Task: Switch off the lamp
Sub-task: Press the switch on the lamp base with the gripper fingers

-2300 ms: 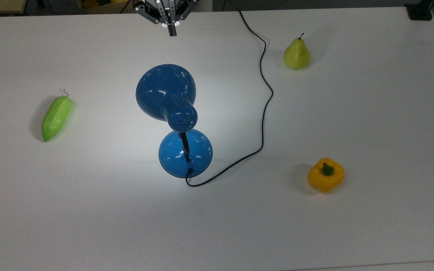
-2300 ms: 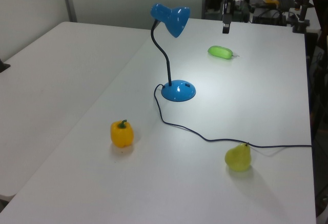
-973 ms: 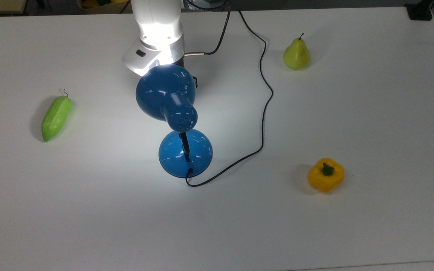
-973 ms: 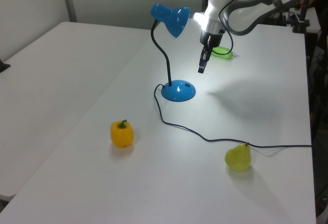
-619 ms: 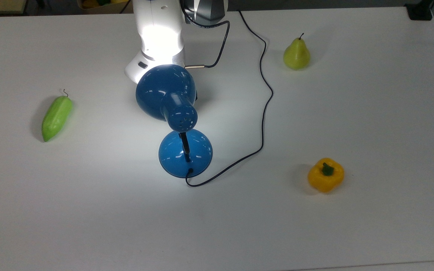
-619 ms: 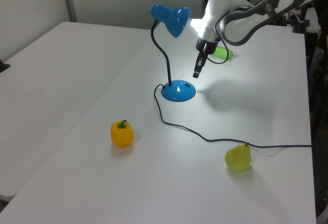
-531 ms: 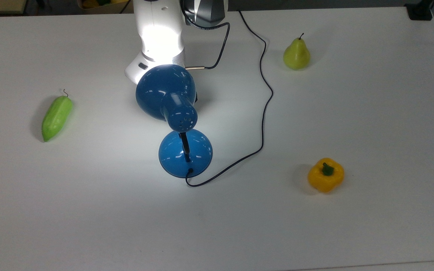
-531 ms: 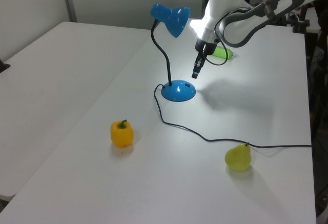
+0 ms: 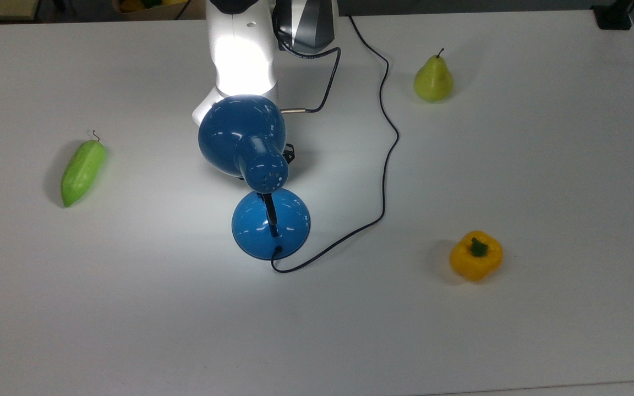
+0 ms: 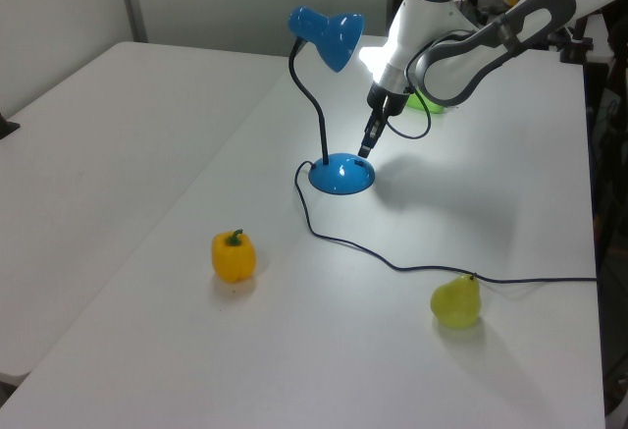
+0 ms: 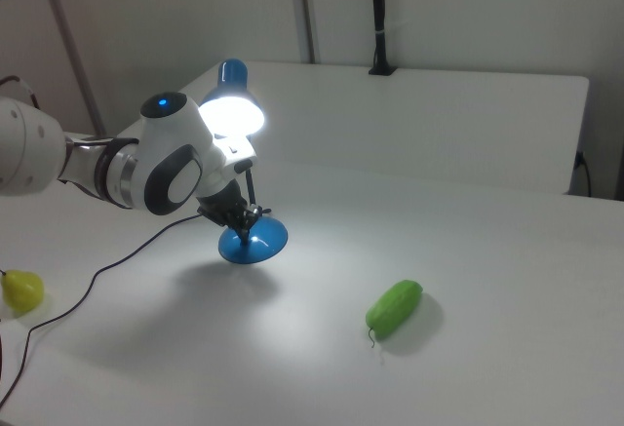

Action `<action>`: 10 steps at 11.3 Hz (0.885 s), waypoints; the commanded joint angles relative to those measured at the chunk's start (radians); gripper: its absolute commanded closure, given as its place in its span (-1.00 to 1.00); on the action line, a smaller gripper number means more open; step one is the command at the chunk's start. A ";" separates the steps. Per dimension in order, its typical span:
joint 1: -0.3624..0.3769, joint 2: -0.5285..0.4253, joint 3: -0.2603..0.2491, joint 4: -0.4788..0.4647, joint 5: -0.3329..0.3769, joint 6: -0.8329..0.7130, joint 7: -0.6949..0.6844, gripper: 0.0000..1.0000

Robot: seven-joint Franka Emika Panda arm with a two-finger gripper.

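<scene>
Near the middle of the white desk stands the lamp, blue dome shade with vent holes, thin black neck, round blue base. Lamp is lit: the right view shows the shade's mouth glowing, and a bright pool lies on the desk around the base. Black cord leaves the base on the top view's near side, loops to the top view's right, then runs to the far edge.

White Panda arm reaches in from the top view's far edge, its wrist brightly lit under the shade. End effector points down, tip just above the lamp base's rim on the left view's right; cannot tell if it touches. Fingers look clenched together into one thin dark tip, nothing grasped. A thin dark cable hangs off the arm's wrist.

Green cucumber-like vegetable lies on its side well to the top view's left of the lamp. Green-yellow pear stands upright at the top view's far right, just right of the cord. Yellow bell pepper with green stem sits at the top view's near right, well apart from the lamp.

A black clamp post is on the far desk edge in the right view. No readable brands, labels or writing on anything.
</scene>
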 commanded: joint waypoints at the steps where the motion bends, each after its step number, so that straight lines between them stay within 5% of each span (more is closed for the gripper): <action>1: 0.011 0.024 -0.002 -0.009 -0.011 0.055 0.024 1.00; 10: 0.010 0.027 0.007 -0.053 -0.015 0.052 0.020 1.00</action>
